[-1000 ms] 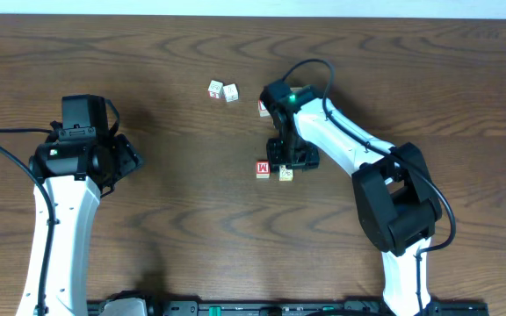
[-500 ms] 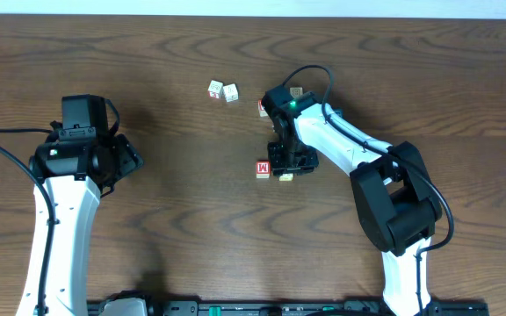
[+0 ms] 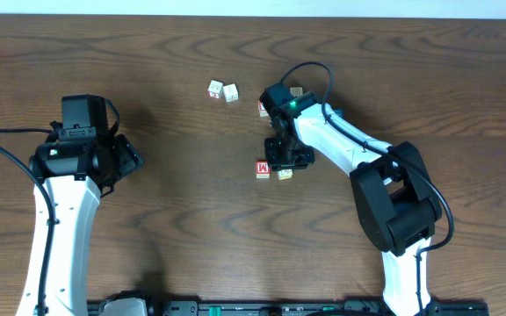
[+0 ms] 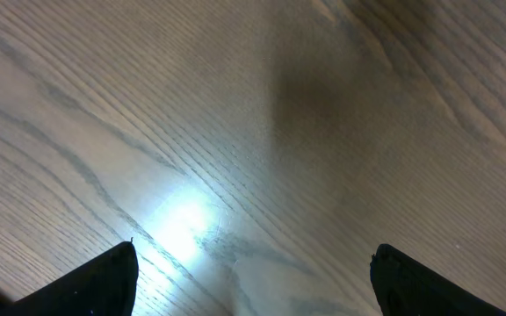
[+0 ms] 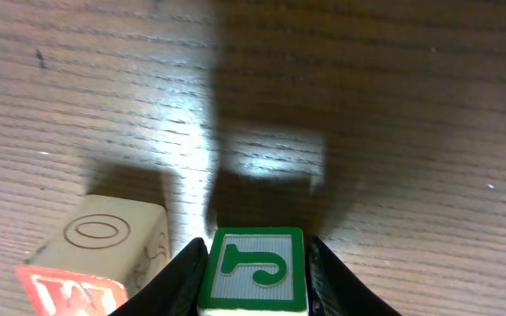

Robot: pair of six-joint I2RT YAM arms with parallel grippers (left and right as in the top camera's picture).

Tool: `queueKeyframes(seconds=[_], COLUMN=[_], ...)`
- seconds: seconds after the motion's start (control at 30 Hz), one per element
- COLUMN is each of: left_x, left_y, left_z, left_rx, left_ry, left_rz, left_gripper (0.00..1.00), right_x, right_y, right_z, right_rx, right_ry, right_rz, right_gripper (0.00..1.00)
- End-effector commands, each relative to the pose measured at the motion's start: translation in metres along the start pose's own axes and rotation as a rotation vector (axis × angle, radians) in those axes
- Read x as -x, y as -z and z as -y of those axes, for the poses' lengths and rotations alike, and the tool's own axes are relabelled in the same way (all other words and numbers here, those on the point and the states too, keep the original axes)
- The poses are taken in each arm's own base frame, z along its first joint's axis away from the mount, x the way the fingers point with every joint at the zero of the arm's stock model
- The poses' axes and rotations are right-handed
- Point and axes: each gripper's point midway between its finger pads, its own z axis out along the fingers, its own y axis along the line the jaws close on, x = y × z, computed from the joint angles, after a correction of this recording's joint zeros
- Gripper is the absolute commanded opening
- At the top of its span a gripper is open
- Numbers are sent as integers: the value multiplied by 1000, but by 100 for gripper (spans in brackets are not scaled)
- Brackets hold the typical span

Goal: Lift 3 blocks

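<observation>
One green block between narrower jaws

Table: dark wood-grain top. Lying on it, far centre: left pale block and right pale block, side by side. Further right: red-faced block and half-hidden pale block, both partly covered. Mid-table: red M block, with green-faced block just beside it; whether the latter touches the tabletop cannot be determined.
</observation>
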Motion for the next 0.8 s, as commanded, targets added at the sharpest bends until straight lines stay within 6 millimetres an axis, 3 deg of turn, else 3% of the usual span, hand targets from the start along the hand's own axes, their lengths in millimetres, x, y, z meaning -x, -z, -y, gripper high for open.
queueKeyframes(seconds=[0.0, 0.77], left_x=[1, 1], left_y=[0, 0], left_z=[-2, -2], left_rx=[11, 11], left_ry=[9, 9], left_rz=[2, 2], left_gripper=[85, 85], right_x=[0, 10], right_y=[2, 3], right_z=[-5, -1], right_rx=[21, 32], right_ry=[-9, -93], right_rz=[4, 33], right_gripper=[34, 30])
